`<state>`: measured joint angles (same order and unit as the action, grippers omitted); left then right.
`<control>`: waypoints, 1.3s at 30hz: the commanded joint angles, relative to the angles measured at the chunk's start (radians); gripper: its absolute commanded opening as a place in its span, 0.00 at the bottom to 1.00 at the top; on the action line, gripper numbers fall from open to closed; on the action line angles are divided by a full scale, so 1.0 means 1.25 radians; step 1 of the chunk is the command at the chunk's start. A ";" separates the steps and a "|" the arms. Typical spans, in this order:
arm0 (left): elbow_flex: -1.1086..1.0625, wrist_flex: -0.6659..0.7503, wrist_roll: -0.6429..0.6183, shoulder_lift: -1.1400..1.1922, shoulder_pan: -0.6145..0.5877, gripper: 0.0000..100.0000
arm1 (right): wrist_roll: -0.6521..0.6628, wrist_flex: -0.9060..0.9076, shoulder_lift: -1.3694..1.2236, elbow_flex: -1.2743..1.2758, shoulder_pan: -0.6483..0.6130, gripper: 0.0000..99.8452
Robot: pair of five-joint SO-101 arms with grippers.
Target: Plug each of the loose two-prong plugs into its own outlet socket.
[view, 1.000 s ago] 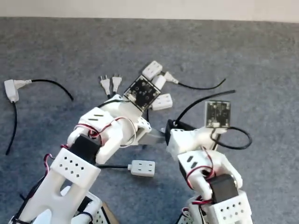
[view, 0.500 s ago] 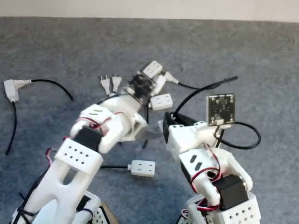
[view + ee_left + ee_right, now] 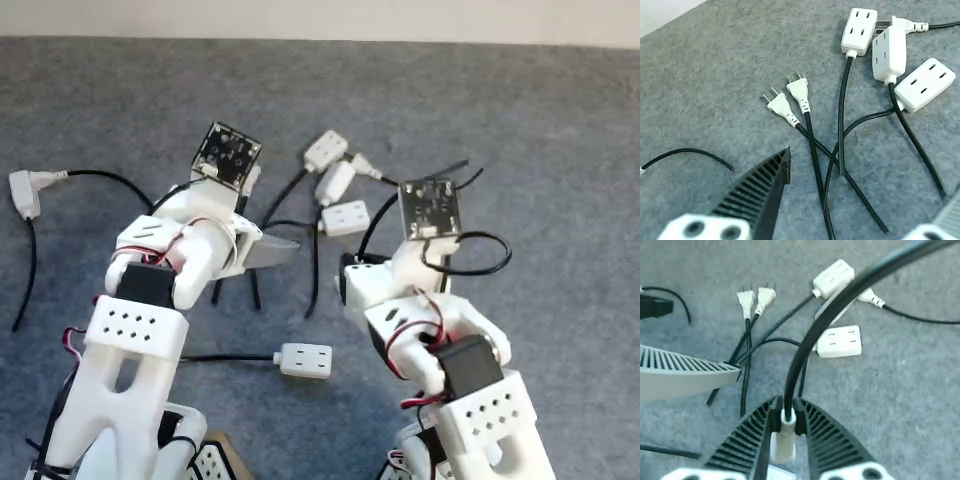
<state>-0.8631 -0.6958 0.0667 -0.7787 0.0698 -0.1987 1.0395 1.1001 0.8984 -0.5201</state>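
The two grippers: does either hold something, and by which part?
The right gripper is shut on a white plug, gripped at its body where the black cable leaves it. The left gripper is open, holding nothing.

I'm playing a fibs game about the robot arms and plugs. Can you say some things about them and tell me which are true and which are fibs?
1. The right gripper is shut on a white plug with a black cable. True.
2. The left gripper is holding a plug too. False: it is open and empty above the grey mat.
3. Two loose plugs lie side by side on the mat. True.
4. The outlet sockets are black. False: they are white, and their cables are black.
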 commanded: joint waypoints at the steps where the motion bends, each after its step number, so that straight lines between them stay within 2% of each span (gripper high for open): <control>1: 0.008 -0.037 0.007 -0.021 0.017 0.47 | 0.007 -0.034 -0.018 -0.064 -0.001 0.00; 8: 0.056 -0.199 0.002 -0.104 0.074 0.47 | 0.002 -0.082 -0.075 -0.088 -0.002 0.00; 11: 0.030 -0.225 0.002 -0.171 0.125 0.47 | -0.048 -0.120 -0.091 -0.087 -0.010 0.00; 15: -0.056 -0.139 0.002 -0.217 0.142 0.47 | -0.053 -0.121 -0.091 -0.089 -0.074 0.00; 20: -0.142 0.010 0.006 -0.190 0.137 0.47 | -0.050 -0.042 -0.091 -0.126 -0.132 0.00; 31: -0.115 0.029 0.007 -0.110 0.071 0.47 | -0.009 0.026 -0.091 -0.165 -0.131 0.00; 36: -0.115 0.028 0.007 -0.110 0.071 0.47 | 0.059 0.035 -0.093 -0.118 -0.127 0.00; 39: -0.117 0.028 0.007 -0.109 0.071 0.47 | 0.106 0.033 -0.098 -0.069 -0.075 0.00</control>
<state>-1.0426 -0.6790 0.0667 -0.9168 0.1680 -0.1266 1.0733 0.9820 0.7848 -0.6644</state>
